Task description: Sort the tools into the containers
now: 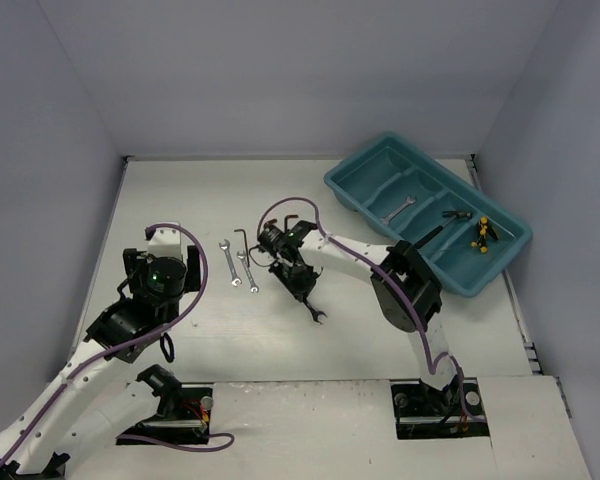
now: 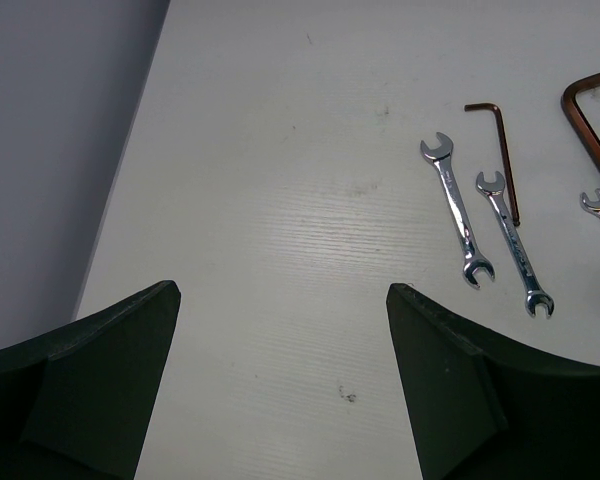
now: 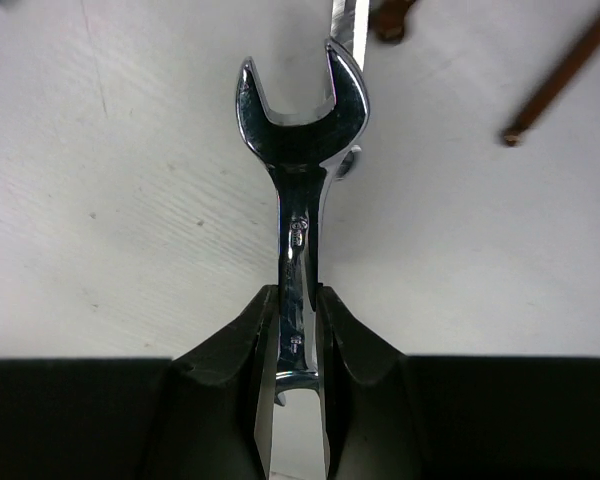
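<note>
Silver wrenches (image 2: 457, 211) beside hex key (image 2: 507, 165)

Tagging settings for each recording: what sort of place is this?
Probably a lab robot cell: a white table boxed in by plain walls, left arm and right arm bolted at its near edge, a teal tray and loose wrenches on it.

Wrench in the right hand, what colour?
Shiny silver. The wrench, held in the right hand, shows best in the right wrist view.
</note>
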